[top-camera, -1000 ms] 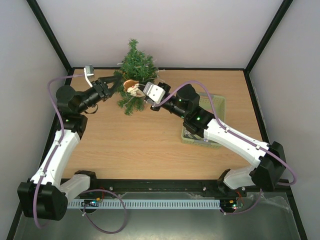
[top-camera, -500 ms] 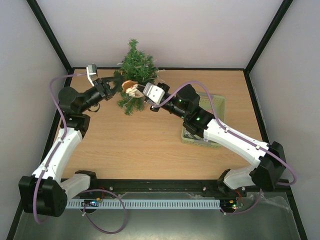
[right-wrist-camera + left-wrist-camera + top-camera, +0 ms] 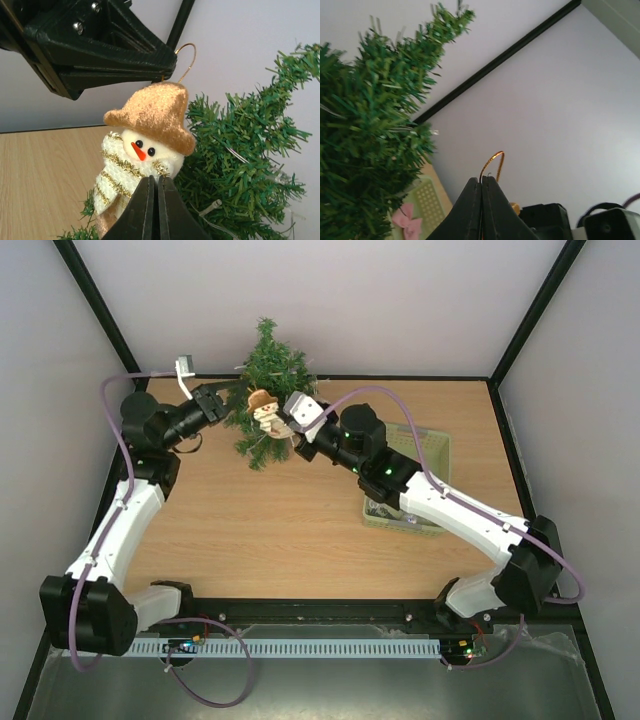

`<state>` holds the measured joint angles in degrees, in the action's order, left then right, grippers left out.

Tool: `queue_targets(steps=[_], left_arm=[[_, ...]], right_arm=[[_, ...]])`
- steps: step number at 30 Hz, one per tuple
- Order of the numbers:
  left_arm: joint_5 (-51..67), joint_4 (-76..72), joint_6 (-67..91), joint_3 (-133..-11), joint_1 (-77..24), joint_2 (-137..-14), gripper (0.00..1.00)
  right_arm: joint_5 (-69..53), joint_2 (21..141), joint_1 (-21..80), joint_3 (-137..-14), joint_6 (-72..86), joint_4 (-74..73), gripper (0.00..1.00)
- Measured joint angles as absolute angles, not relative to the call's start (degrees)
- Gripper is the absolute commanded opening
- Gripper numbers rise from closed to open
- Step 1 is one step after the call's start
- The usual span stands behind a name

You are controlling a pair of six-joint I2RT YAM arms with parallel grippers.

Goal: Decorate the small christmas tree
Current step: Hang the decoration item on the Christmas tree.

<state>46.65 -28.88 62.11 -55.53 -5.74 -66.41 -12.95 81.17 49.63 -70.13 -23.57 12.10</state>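
Had my right gripper point(image 3: 152, 181) shut on nothing in front of the snowman point(image 3: 149, 142), and my left gripper point(image 3: 481, 181) clamped on its gold loop point(image 3: 494, 154), ready to hook a branch. The small christmas tree point(image 3: 268, 370) stood just behind, at the surface's point(image 3: 300, 530) far edge.

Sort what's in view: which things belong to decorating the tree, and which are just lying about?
In the job:
tree
snowman, hanging from the left gripper
gold loop on the snowman, pinched by the left gripper

Lying about:
basket, touched by neither gripper
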Motion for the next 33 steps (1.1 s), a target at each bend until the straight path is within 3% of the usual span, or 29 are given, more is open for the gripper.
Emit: queue_targets(steps=[14,33], left_arm=[[43.5,-12.5,45.0,-62.4,-2.7,-71.3,0.02],[45.6,-8.5,38.9,-67.9,-2.4,-76.6,0.03]], right_arm=[[-9.8,89.5,49.7,-78.0,-10.8,8.1,0.02],[-6.4,91.9,49.9,-81.4,-8.5,5.3,0.02]])
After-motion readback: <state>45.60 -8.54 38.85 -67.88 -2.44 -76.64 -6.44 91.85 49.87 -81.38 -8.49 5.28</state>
